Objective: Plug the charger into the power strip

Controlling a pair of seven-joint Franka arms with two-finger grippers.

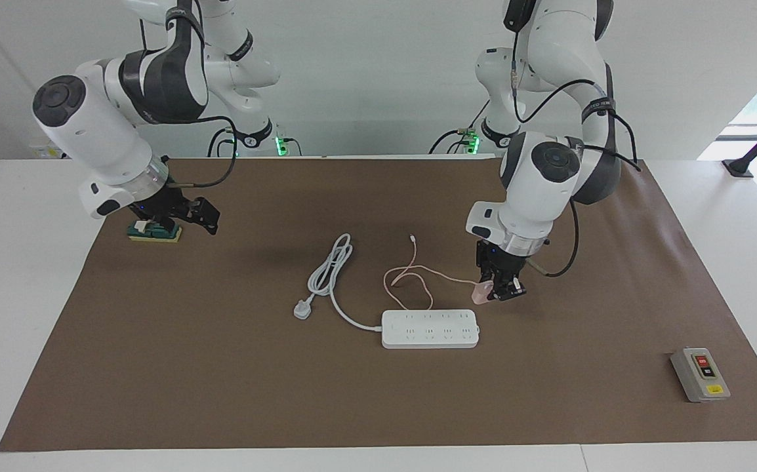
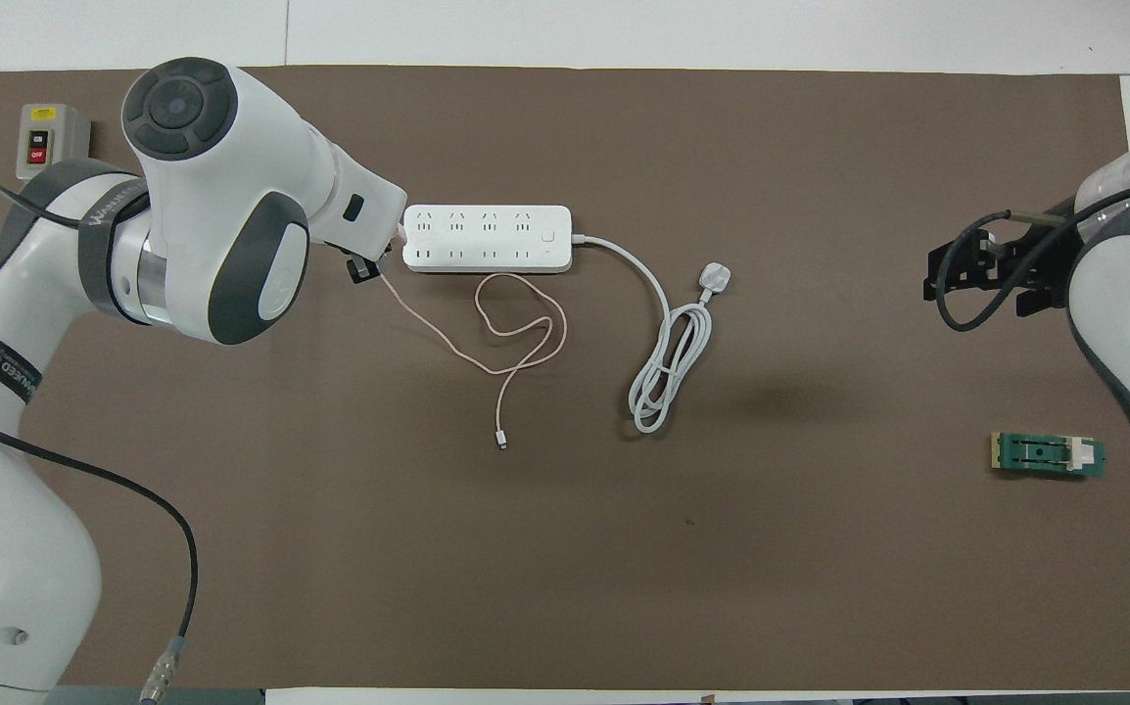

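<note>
The white power strip (image 1: 429, 328) (image 2: 487, 238) lies flat mid-mat with its sockets up. My left gripper (image 1: 495, 294) points down, shut on the pale-pink charger (image 1: 482, 296), and hangs low over the mat beside the strip's end toward the left arm. The charger's thin pink cable (image 1: 411, 276) (image 2: 516, 333) loops across the mat on the robots' side of the strip, ending in a small connector (image 2: 502, 443). In the overhead view the left arm hides the charger. My right gripper (image 1: 200, 216) (image 2: 981, 279) is open, holds nothing, and hangs over the mat at the right arm's end.
The strip's thick white cord (image 2: 668, 362) lies coiled beside it, ending in a white three-pin plug (image 1: 302, 309). A green block (image 1: 153, 231) (image 2: 1048, 455) sits below the right gripper. A grey switch box (image 1: 700, 374) (image 2: 44, 142) stands at the mat's corner, left arm's end.
</note>
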